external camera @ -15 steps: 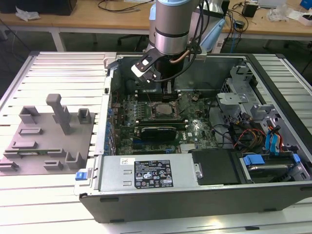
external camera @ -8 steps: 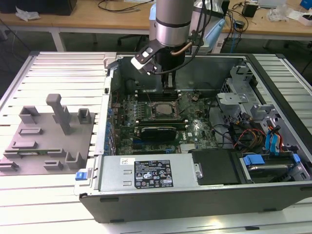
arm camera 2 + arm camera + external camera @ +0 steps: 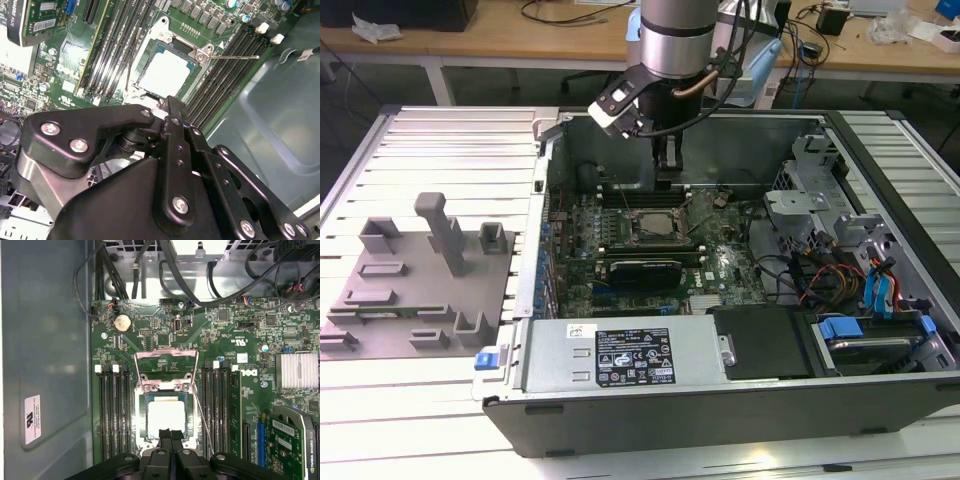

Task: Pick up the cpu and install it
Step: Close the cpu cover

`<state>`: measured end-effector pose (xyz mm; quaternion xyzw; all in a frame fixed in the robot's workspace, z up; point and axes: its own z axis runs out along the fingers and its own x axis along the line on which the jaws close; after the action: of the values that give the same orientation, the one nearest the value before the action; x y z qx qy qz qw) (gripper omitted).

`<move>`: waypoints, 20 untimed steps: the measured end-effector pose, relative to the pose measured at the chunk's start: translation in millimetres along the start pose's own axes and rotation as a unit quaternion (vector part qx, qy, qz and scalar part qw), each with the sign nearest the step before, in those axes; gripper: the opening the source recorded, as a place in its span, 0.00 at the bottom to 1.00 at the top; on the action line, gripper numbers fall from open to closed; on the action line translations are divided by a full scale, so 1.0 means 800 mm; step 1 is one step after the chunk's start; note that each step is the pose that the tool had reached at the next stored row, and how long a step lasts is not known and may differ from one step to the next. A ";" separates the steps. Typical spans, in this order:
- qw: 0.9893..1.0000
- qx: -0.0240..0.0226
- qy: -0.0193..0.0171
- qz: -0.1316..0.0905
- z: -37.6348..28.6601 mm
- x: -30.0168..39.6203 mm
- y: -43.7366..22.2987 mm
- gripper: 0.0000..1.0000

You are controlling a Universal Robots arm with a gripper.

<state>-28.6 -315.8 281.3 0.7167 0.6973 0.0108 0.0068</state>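
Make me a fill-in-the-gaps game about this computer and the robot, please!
1. The cpu lies in its ___ on the green motherboard.
2. The metal cover plate next to the cpu is not closed but ___.
3. The gripper hangs near the cpu with its fingers ___.
4. In the exterior view, the grey fixture plate lies outside the computer case, on the view's ___.
Missing words: socket; open; shut; left.

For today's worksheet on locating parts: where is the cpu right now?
In both wrist views the cpu lies in the open socket on the motherboard, between memory slots, close to the gripper.
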 end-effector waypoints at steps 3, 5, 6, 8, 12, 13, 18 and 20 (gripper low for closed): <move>1.000 0.000 0.000 0.000 -0.0001 0.0000 0.0029 0.11; 1.000 0.000 0.000 0.000 0.0001 0.0002 0.0077 0.11; 1.000 0.000 0.000 0.000 0.0002 0.0003 0.0100 0.11; 1.000 0.000 0.000 0.000 0.0005 0.0006 0.0214 0.11; 1.000 0.000 0.000 0.000 0.0010 0.0012 0.0432 0.11; 1.000 0.000 0.000 0.000 0.0013 0.0015 0.0512 0.11; 1.000 0.000 0.000 0.000 0.0018 0.0020 0.0736 0.11; 1.000 0.000 0.000 0.000 0.0021 0.0023 0.0849 0.11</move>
<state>39.4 -315.8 281.4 0.7167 0.6973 0.0107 0.0069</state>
